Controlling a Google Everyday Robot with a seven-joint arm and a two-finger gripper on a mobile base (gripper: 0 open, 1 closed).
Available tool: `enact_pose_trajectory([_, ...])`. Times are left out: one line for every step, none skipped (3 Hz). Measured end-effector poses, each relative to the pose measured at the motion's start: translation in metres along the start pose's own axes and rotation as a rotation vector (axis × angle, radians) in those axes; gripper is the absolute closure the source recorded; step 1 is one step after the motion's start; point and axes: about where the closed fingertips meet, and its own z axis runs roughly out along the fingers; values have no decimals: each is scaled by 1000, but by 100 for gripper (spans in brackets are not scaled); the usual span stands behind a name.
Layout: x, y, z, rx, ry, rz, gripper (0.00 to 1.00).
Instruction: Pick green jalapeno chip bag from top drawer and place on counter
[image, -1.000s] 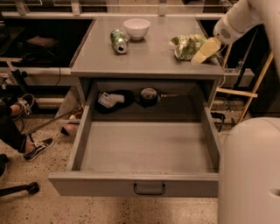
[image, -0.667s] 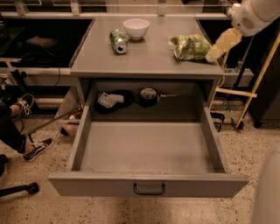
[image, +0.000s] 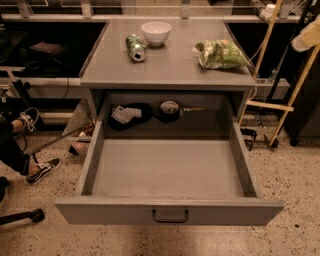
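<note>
One green jalapeno chip bag lies crosswise; jaws seemingly upper-right.

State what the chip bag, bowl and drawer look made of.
Green jalapeno chip bag: crinkled glossy foil or plastic film. Bowl: smooth white, ceramic or plastic. Top drawer: matte grey painted metal, seemingly, with thin folded walls. Claw hangs right of the counter.
</note>
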Motion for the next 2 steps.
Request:
enact_pose_trajectory([13, 23, -43, 68, -44, -23, 0])
enact_pose_trajectory([65, 31, -43, 73, 28, 12, 0])
